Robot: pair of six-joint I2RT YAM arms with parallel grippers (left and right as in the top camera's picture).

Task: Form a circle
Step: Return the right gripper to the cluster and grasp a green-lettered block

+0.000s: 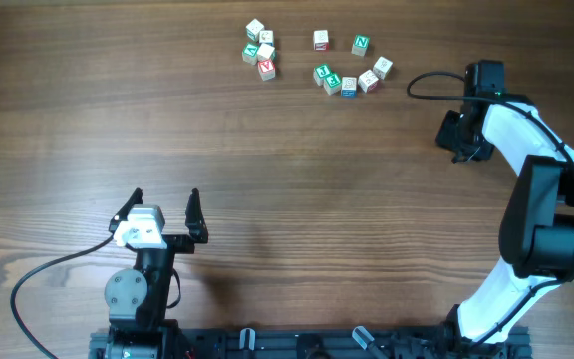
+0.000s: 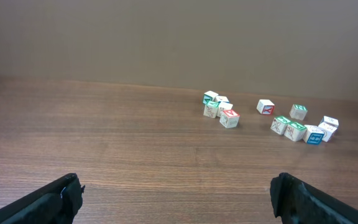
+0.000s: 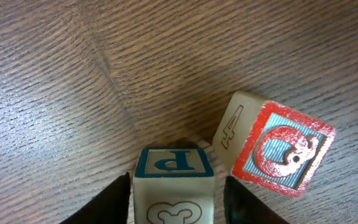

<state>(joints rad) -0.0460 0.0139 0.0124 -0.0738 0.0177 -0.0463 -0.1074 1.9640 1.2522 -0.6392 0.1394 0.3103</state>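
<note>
Since the small wooden letter blocks (image 1: 348,87) look light, stiff and smooth, grab flat opposite faces; blue-topped wooden "P" block (image 3: 174,163) sits between right fingers (image 3: 114,202), can't tell if clamped; red-faced wooden block (image 3: 283,149) just beside it; left fingers (image 2: 45,202) wide, empty.

Lettered blocks (image 1: 348,87): tight clump left, loose arc right; blue P block (image 3: 173,177) beside tilted red block (image 3: 283,151).

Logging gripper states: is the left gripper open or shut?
Open. The left gripper has its fingers spread wide apart in both the overhead and left wrist views, with only bare table between them.
</note>
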